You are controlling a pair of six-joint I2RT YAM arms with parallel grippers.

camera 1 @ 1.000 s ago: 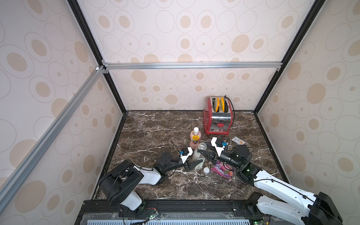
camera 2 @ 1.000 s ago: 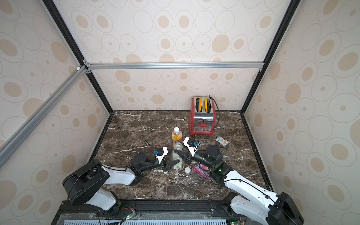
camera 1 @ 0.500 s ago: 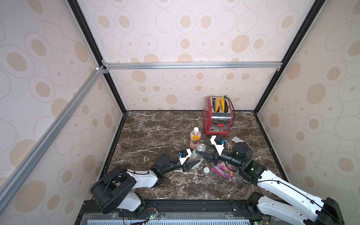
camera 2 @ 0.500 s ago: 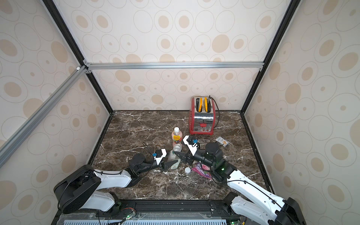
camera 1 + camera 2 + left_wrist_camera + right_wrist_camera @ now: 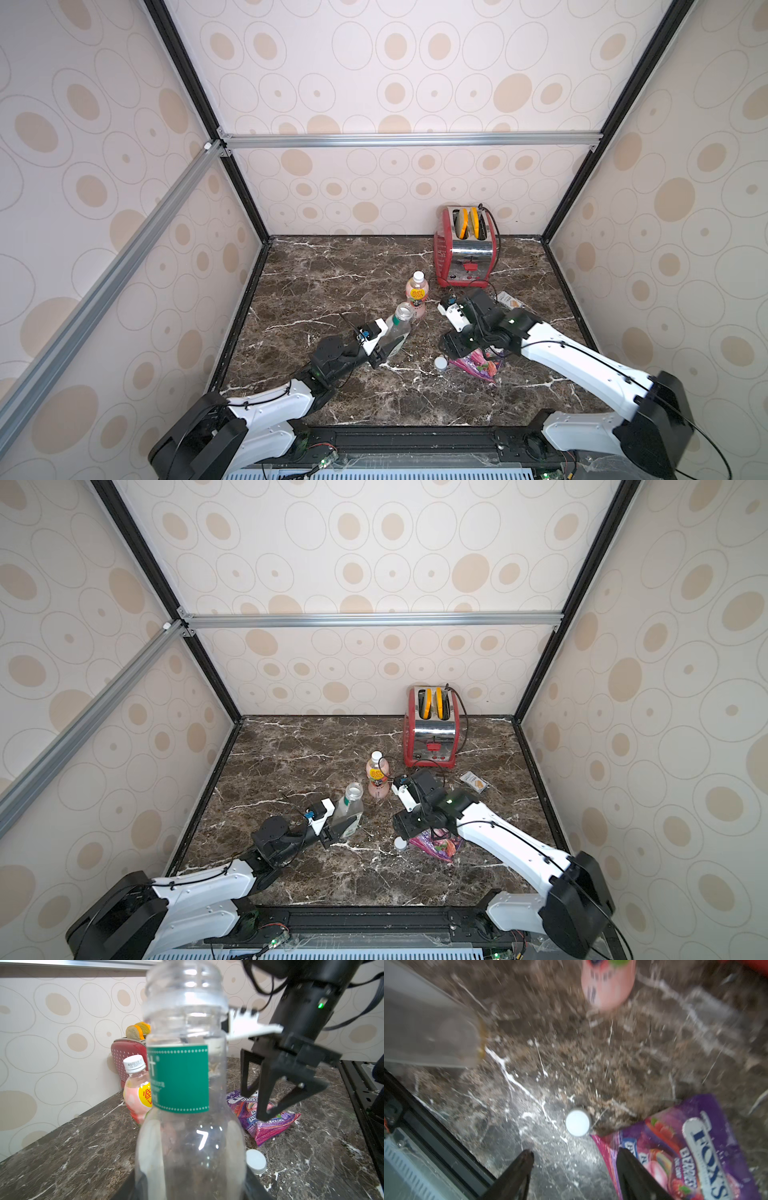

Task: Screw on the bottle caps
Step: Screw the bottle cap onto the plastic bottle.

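**A:** In front of the red-and-chrome toaster [image 5: 465, 253], on the robot's side of it, what is going on across the dark marble tabletop [image 5: 316, 291]?

**B:** The left gripper [image 5: 386, 353] is clamping the lower body of the clear plastic bottle with the green-and-white label [image 5: 400, 328] and tipping it a little off upright, with its neck standing open. I'd say it is holding the bottle steady while its cap is being fetched.

**A:** And where is that cap lying?

**B:** The loose round white plastic cap [image 5: 440, 363] is lying flat, farther from the toaster than the clear bottle, just beside a corner of the crinkled purple candy bag [image 5: 478, 365]. The right gripper [image 5: 575, 1154] is hanging over it with its jaws standing well apart and nothing between them. It is probably lining up a pick from above.

**A:** Is the small pink-drink bottle with the yellow-red label [image 5: 417, 297] waiting too?

**B:** No. It is standing upright just before the toaster's left corner, already wearing a white screw cap [image 5: 418, 275]. How tight that cap is, I cannot tell.

**A:** Any worry?

**B:** The bag is crowding the loose cap, so one finger may be coming down on the foil.
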